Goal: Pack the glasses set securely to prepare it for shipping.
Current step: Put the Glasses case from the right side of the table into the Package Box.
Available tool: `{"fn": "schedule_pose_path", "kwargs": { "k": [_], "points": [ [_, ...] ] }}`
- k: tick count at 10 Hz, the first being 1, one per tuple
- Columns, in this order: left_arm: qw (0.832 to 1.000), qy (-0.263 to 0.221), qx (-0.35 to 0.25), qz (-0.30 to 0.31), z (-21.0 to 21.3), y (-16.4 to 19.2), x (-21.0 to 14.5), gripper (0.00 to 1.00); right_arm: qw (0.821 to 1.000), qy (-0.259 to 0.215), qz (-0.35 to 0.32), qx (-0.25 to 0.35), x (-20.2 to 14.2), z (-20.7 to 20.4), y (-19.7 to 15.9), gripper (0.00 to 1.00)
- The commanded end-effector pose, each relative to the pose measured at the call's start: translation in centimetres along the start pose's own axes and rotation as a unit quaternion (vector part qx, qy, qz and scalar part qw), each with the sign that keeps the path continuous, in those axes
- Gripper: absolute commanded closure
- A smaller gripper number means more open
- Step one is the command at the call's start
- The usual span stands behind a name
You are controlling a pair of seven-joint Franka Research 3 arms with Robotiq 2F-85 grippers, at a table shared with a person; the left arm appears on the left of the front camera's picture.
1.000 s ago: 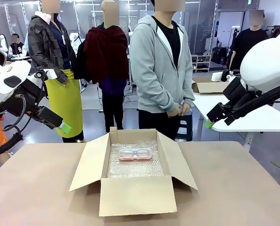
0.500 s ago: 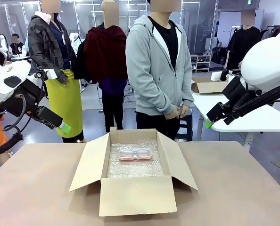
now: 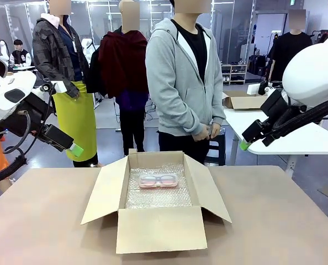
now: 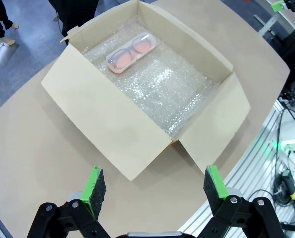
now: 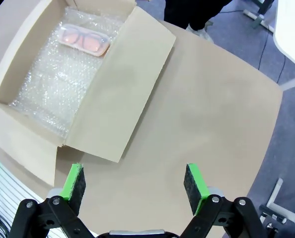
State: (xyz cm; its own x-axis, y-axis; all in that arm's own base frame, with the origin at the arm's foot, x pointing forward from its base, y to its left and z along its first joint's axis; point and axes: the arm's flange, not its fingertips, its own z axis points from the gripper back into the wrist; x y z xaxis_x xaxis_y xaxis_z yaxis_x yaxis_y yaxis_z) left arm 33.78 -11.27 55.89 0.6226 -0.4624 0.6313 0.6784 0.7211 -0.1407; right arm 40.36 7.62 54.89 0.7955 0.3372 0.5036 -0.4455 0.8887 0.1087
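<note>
Jaws on the left gripper (image 4: pixel 152 182) and right gripper (image 5: pixel 134 182) gape wide, holding nothing. Pink case (image 3: pixel 158 180) lies flat at the far end of the bubble wrap (image 3: pixel 158 199) lining the open cardboard box (image 3: pixel 158 229) (nothing covering it). Close the flaps like that and I'd guess it slides around in transit.

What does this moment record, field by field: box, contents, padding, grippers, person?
box: cardboard box on the table, flaps open
contents: pink glasses case, lying flat near the far wall
padding: bubble wrap lining the box floor, under the case
left gripper: open, empty, raised above the table
right gripper: open, empty, raised above the table
person: standing at the far side, hands clasped
</note>
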Motion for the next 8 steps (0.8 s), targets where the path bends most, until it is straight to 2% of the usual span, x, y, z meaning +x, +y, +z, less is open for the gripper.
{"fn": "schedule_pose_path", "kwargs": {
  "k": [1,8],
  "points": [
    [1.0,-0.006,-0.008,-0.006,0.09,0.19,-0.04,0.0,1.0,0.006,-0.003,0.0,0.32,0.09,0.05,0.0],
    [1.0,-0.006,-0.008,-0.006,0.09,0.19,-0.04,0.0,1.0,0.006,-0.003,0.0,0.32,0.09,0.05,0.0]
  ]
}}
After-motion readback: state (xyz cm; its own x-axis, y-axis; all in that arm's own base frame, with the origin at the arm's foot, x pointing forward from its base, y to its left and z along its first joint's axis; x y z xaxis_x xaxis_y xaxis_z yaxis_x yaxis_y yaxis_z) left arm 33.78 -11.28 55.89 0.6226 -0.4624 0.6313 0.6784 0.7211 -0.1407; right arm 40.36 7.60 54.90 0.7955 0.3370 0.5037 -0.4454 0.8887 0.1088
